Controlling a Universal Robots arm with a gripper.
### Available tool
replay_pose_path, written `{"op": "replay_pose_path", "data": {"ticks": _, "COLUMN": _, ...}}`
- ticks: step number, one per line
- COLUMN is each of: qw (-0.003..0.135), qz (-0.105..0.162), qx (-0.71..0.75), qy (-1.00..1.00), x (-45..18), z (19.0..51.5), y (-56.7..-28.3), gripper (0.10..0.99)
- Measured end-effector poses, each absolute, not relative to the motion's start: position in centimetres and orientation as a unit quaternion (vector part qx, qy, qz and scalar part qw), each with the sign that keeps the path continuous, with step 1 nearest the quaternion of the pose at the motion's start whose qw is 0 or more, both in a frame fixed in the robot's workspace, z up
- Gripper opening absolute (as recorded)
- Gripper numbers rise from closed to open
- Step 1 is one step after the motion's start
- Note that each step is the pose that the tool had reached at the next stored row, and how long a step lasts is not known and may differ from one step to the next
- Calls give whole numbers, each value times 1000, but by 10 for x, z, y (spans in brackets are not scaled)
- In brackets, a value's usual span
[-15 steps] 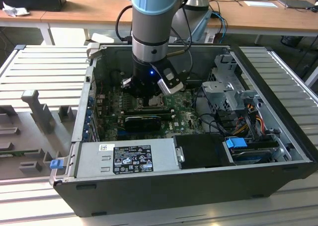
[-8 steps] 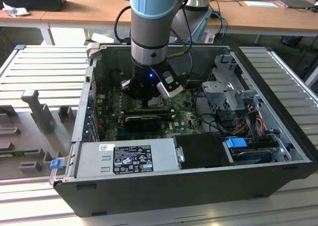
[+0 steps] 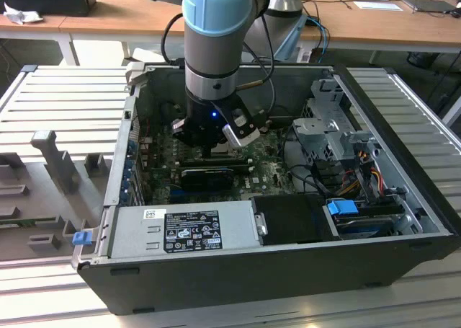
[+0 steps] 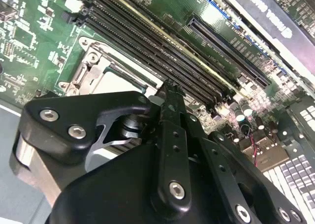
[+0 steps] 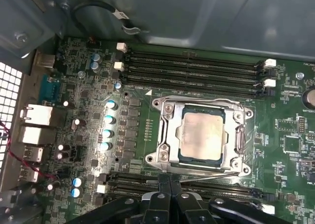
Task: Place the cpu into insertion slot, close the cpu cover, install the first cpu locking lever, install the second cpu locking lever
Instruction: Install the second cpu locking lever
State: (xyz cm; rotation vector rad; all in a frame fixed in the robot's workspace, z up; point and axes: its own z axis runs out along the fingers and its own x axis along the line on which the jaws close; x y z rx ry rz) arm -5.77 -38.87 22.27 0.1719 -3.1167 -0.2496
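Note:
In the first wrist view the cpu [image 5: 201, 135], pale silvery-grey, lies flat in the insertion slot on the green board. The cpu cover [image 5: 166, 135], a silver frame plate, lies down around it, with the chip showing through its window. The slot itself is hidden beneath them. A thin metal locking lever [image 5: 206, 174] runs along the socket edge nearest my gripper [image 5: 170, 180]. My black fingers are pressed together with nothing visible between them, their tips just beside that edge. The second wrist view shows the fingertip [image 4: 170, 93] at the socket's rim, next to the cpu [image 4: 115, 82]. In the exterior view the gripper [image 3: 209, 146] is low inside the case.
Long black memory slots [image 5: 192, 61] flank the socket on both sides. A black expansion card [image 3: 207, 175] lies close by. The case's walls [image 3: 238, 270], a power supply [image 3: 184, 227] and a drive cage [image 3: 324, 130] with cables enclose the board.

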Motion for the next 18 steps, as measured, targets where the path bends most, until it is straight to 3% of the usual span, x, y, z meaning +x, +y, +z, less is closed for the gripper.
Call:
{"op": "replay_pose_path", "data": {"ticks": 12, "qw": 4, "qz": -95, "qx": 55, "qy": -994, "x": -67, "z": 210, "y": -389, "gripper": 106}}
{"op": "replay_pose_path", "data": {"ticks": 18, "qw": 3, "qz": -121, "qx": 55, "qy": -991, "x": -68, "z": 206, "y": -396, "gripper": 106}}
